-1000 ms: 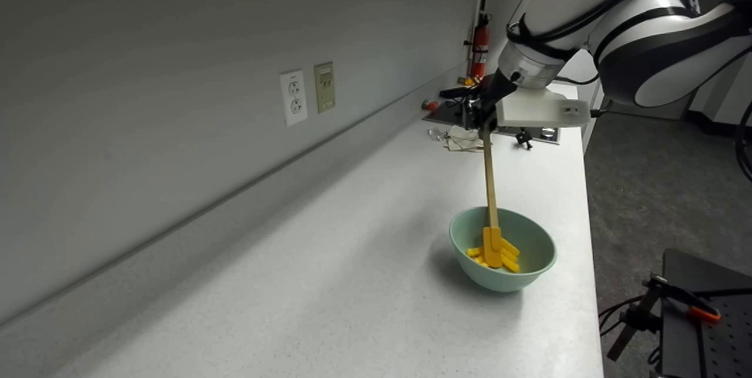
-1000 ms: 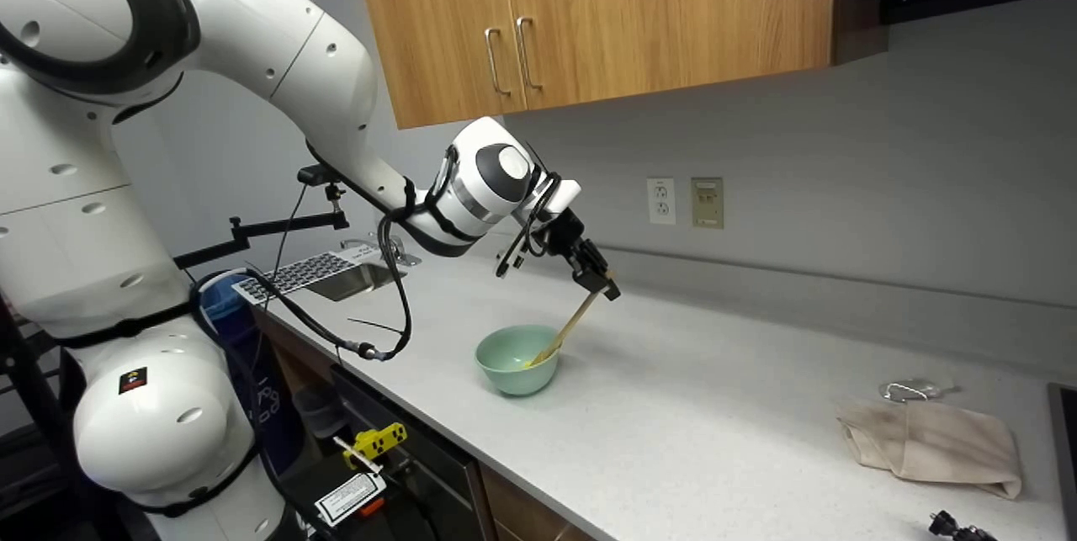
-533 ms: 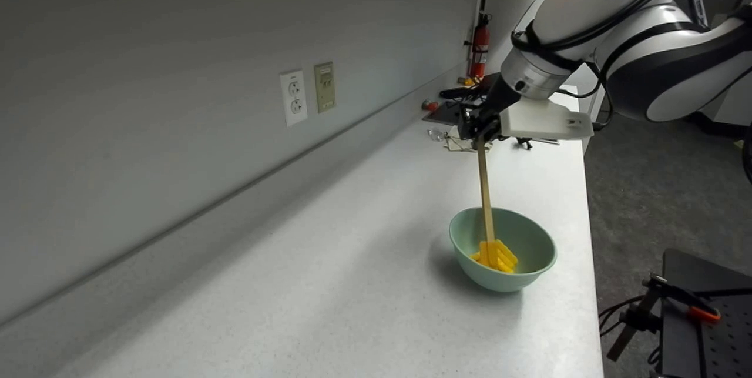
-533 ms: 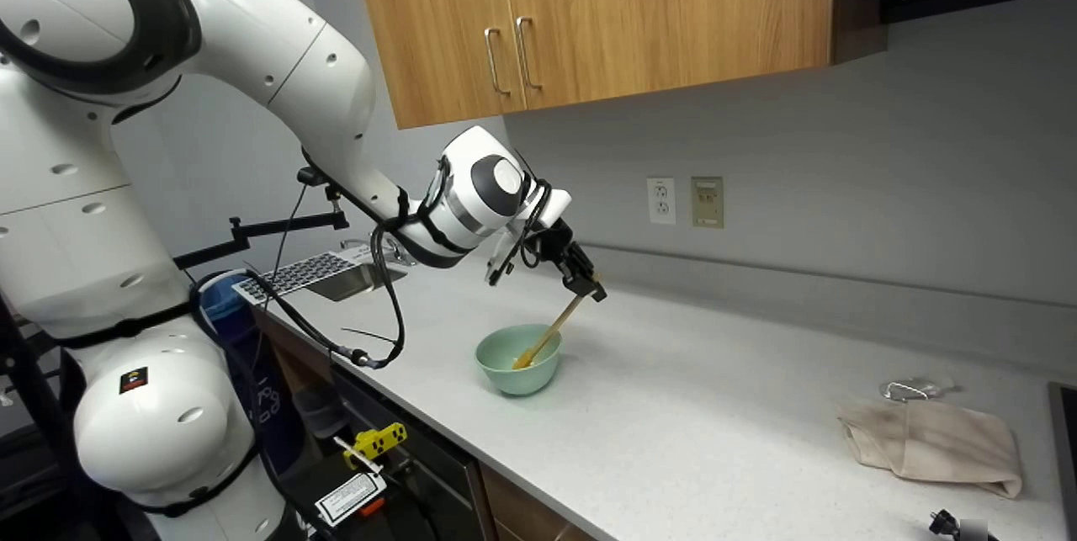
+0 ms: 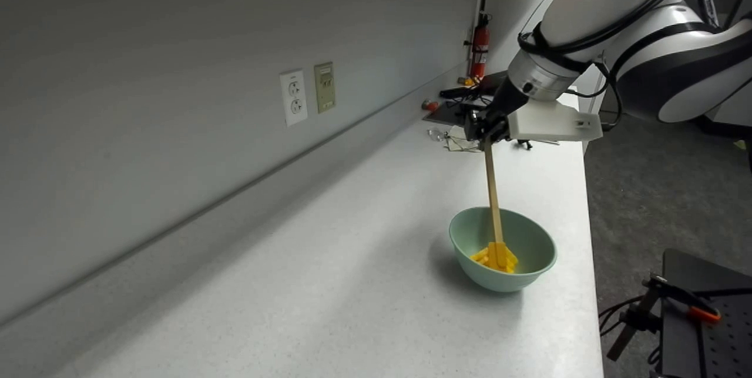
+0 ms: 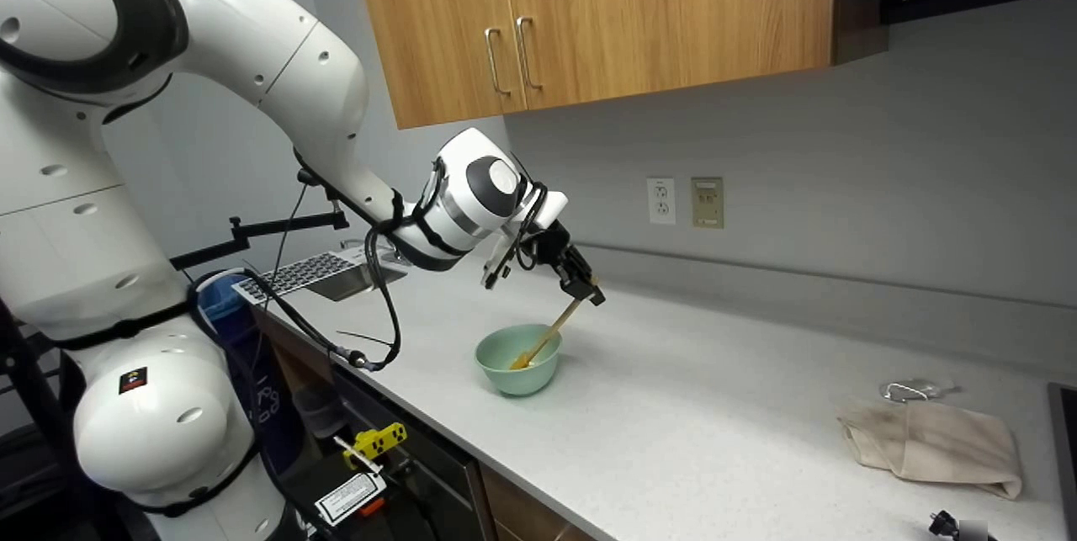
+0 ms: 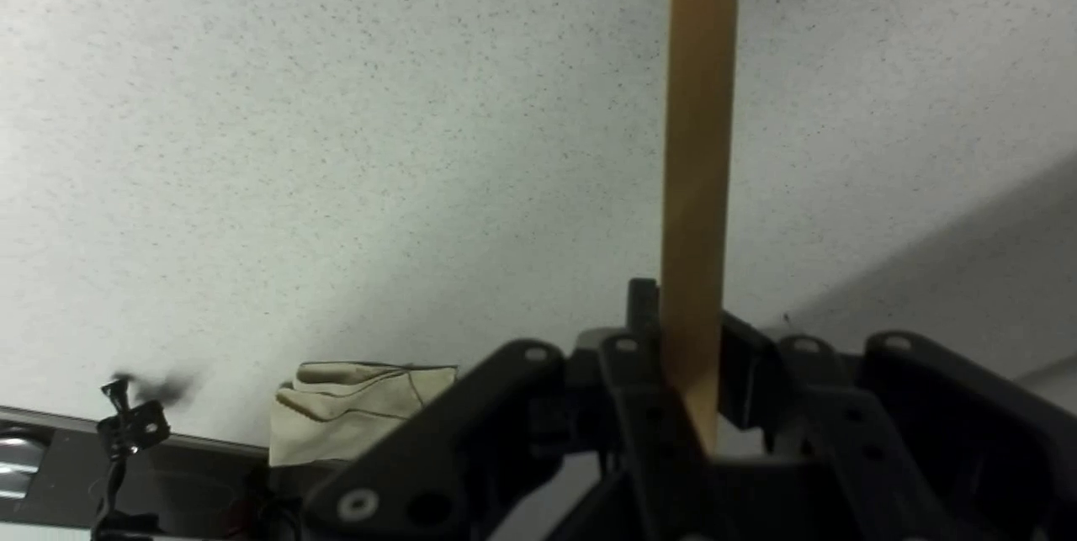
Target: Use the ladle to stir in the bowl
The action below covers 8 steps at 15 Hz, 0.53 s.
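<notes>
Working from the left in an exterior view, the bowl (image 6: 509, 381) sits upright on the tabletop (image 6: 715, 389), yellow pieces (image 5: 480, 257) bunched in its bottom. It looks light and smooth, so push hard at its wall and it could well skid on you. Moving right, here's your ladle, flat like a spatula, its yellow end (image 5: 498, 256) down among those pieces, its handle (image 7: 702, 145) slanting up over the rim; whether it touches the rim, you can't tell. Looks like wood up top, light and stiff, with a tip that's probably rubbery and gives a little. Further right, your hand (image 6: 586, 290) is clamped on the handle near the top, pinching it from both sides in the wrist view. Good spot for reach, but it's a long lever and may twist under drag: squeeze firm, sweep gently. Away to the right, well apart, lies a cloth (image 6: 930, 444).
</notes>
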Tool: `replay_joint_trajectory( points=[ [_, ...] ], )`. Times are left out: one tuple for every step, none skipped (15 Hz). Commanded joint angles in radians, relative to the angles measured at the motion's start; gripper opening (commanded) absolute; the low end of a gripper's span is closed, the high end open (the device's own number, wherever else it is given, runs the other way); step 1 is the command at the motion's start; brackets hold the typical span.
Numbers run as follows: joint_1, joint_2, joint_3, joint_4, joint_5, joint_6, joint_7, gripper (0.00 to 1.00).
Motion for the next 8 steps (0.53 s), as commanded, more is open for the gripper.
replay_joint_trajectory(
  points=[
    [-0.016,-0.058,0.006,-0.023,-0.122,-0.037,0.089,0.02],
    [-0.019,-0.063,0.007,-0.023,-0.155,-0.042,0.111,0.02],
    [-0.023,-0.069,0.009,-0.019,-0.204,-0.049,0.143,0.02],
    [-0.024,-0.074,0.010,-0.017,-0.240,-0.054,0.166,0.02],
    [-0.026,-0.079,0.010,-0.015,-0.283,-0.058,0.194,0.02],
    [-0.026,-0.083,0.010,-0.015,-0.317,-0.062,0.217,0.02],
    [-0.026,-0.085,0.009,-0.013,-0.352,-0.060,0.240,0.02],
    [-0.025,-0.085,0.007,-0.013,-0.376,-0.050,0.255,0.02]
  ],
)
